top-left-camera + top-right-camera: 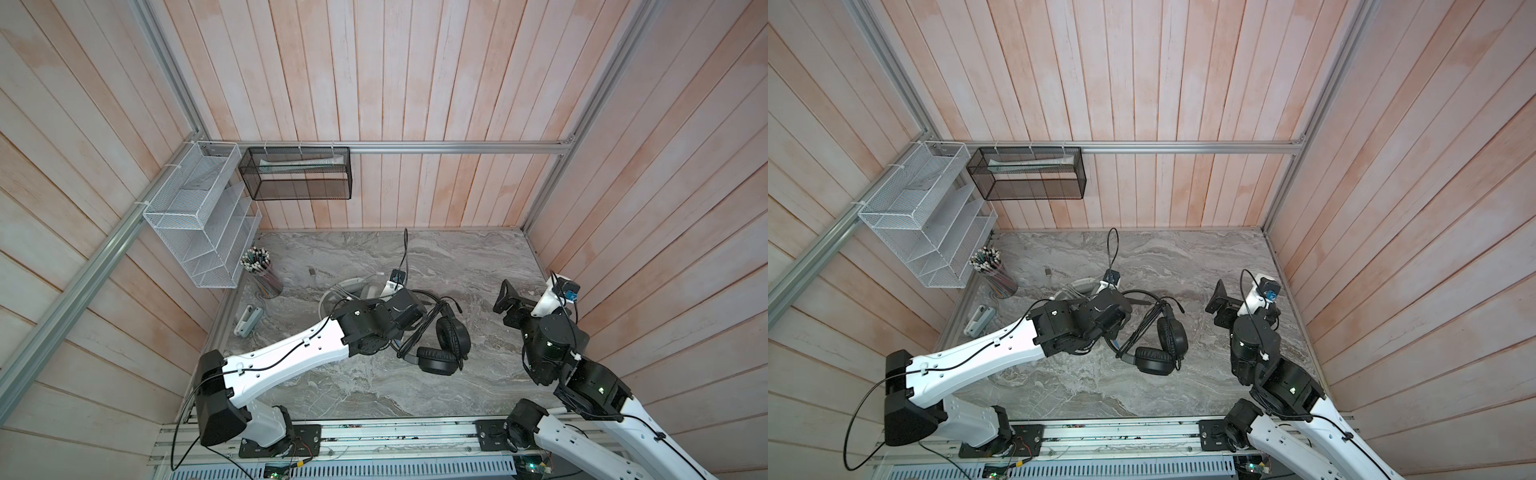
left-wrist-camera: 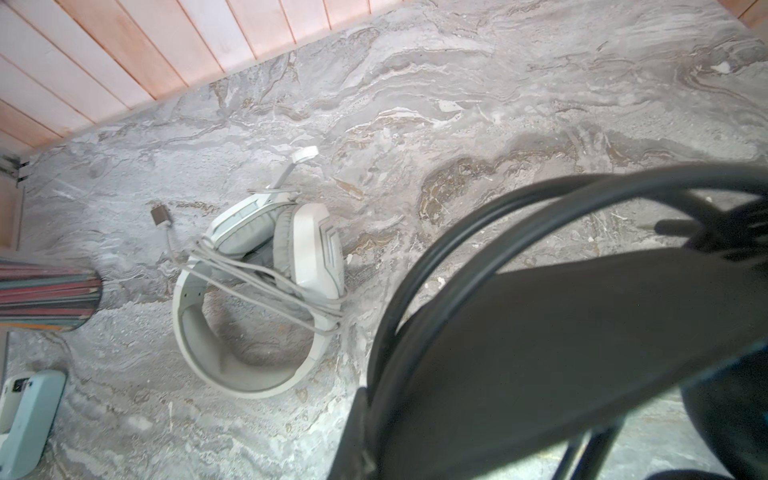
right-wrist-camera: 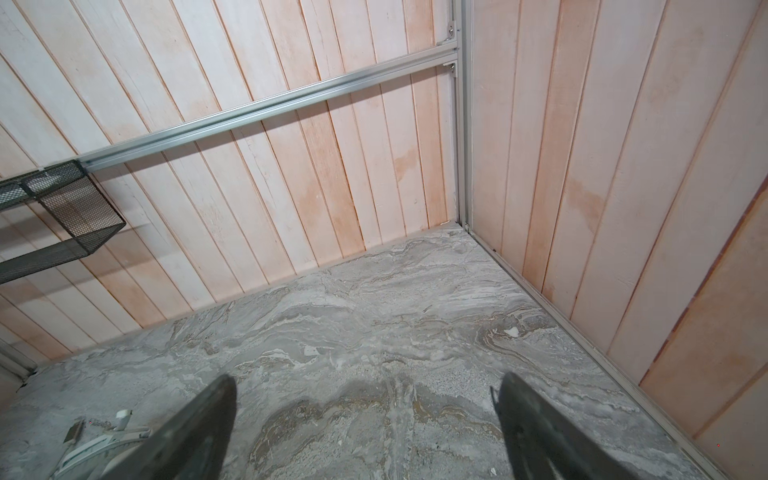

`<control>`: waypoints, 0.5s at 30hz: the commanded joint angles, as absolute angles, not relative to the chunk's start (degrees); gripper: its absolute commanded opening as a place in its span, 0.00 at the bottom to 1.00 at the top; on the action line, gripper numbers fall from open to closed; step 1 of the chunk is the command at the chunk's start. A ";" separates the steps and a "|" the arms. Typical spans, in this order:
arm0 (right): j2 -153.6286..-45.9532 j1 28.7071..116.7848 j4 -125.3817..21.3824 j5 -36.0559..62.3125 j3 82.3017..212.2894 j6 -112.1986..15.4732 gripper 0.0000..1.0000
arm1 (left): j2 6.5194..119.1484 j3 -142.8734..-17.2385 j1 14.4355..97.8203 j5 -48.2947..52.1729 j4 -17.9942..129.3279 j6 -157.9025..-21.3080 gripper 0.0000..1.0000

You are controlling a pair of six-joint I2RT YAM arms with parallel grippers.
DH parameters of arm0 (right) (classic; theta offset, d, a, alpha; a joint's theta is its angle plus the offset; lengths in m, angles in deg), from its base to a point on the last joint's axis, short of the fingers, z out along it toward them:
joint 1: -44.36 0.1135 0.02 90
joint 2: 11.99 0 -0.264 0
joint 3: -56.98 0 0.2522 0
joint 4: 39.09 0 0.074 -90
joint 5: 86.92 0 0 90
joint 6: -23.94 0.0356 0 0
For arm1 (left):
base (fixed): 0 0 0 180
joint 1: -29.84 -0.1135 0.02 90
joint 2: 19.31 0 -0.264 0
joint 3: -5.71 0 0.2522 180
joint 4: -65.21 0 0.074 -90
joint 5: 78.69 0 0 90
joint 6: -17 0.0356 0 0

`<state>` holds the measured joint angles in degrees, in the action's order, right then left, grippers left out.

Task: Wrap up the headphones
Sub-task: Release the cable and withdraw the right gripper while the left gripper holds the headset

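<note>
Black headset (image 1: 453, 336) sits mid-desk (image 1: 374, 395), earcups toward my bases and headband at the far end, so its long axis runs near-to-far. The black cable (image 1: 422, 330) lies in strands along it, and the plug end pokes out toward my right side. Left gripper (image 1: 411, 318) is right over the headband end and closed. I can't tell whether it pinches band or cable, as the wrist view shows only dark band and cable loops. Right gripper (image 3: 365, 378) is wide open and empty, well apart to the headset's right, so left is the near arm. White headset (image 2: 257, 299) lies beyond the left arm near the pencil cup (image 1: 262, 274), cable wound round it. The right gripper's path across looks clear.
</note>
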<state>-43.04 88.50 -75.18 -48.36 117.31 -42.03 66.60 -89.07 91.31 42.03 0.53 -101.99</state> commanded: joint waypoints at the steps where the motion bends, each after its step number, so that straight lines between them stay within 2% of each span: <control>1: -41.76 88.32 -74.16 -49.80 115.89 -41.53 0.99 | 67.38 -91.23 89.59 36.21 9.73 -98.00 0.00; 5: -40.84 88.31 -73.82 -49.42 115.00 -41.89 0.99 | 69.24 -90.67 87.62 33.37 15.27 -93.41 0.00; 11: -40.90 88.35 -73.04 -48.70 114.52 -42.44 0.99 | 73.17 -91.33 83.17 29.74 17.03 -95.61 0.00; 15: -41.17 88.29 -72.51 -48.35 114.09 -42.49 0.99 | 75.51 -91.84 83.01 29.31 18.52 -93.57 0.00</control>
<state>-41.29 88.50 -73.62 -48.45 115.10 -42.07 74.84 -89.35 83.16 31.67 13.30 -94.10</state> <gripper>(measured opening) 0.987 0.079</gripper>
